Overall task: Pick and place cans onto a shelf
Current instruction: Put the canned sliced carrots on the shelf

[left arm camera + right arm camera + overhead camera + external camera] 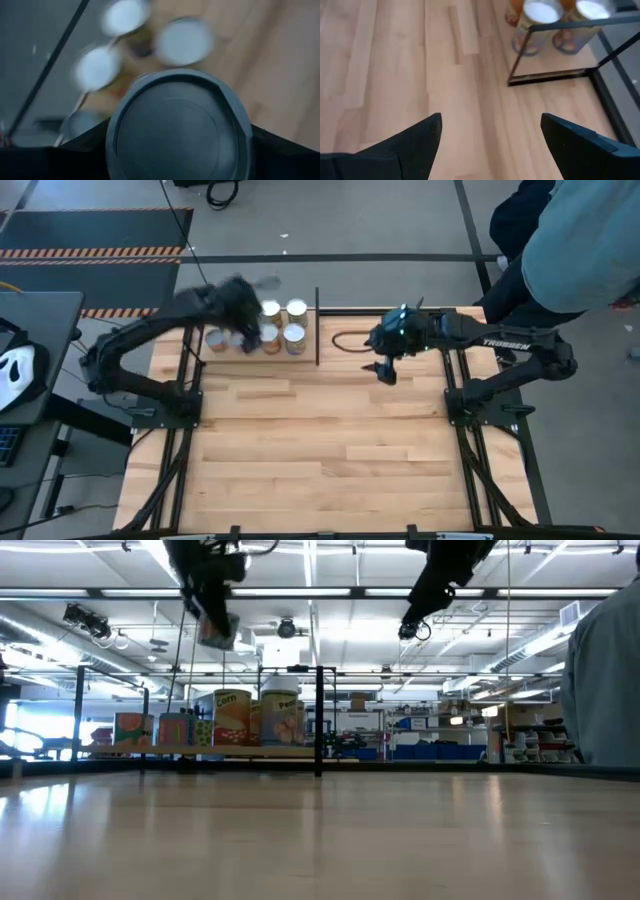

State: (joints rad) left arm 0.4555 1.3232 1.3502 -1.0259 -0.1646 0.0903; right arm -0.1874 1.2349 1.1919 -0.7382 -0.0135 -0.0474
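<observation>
My left gripper [238, 298] is shut on a can [217, 630], held high above the shelf [250, 752] at the table's far left. In the left wrist view the can's dark round top [180, 130] fills the lower middle of the picture. Several other cans [294, 338] stand upright on their bases on the shelf board, and they also show in the low view [232, 720] and the right wrist view [540, 20]. My right gripper [385, 370] hangs open and empty above the table, right of the shelf's upright post [317, 330]. My left gripper holds the can by its side, one dark finger [75, 150] on each side of it, coming from above. The can itself hides the place of contact in the wrist view. The can is lifted clear, well above the cans on the shelf.
A person in a grey top [580, 240] stands at the table's far right corner. A black cord loop [350, 340] hangs from my right gripper above the table right of the shelf. Bare wooden tabletop [330, 450] spreads toward the near edge.
</observation>
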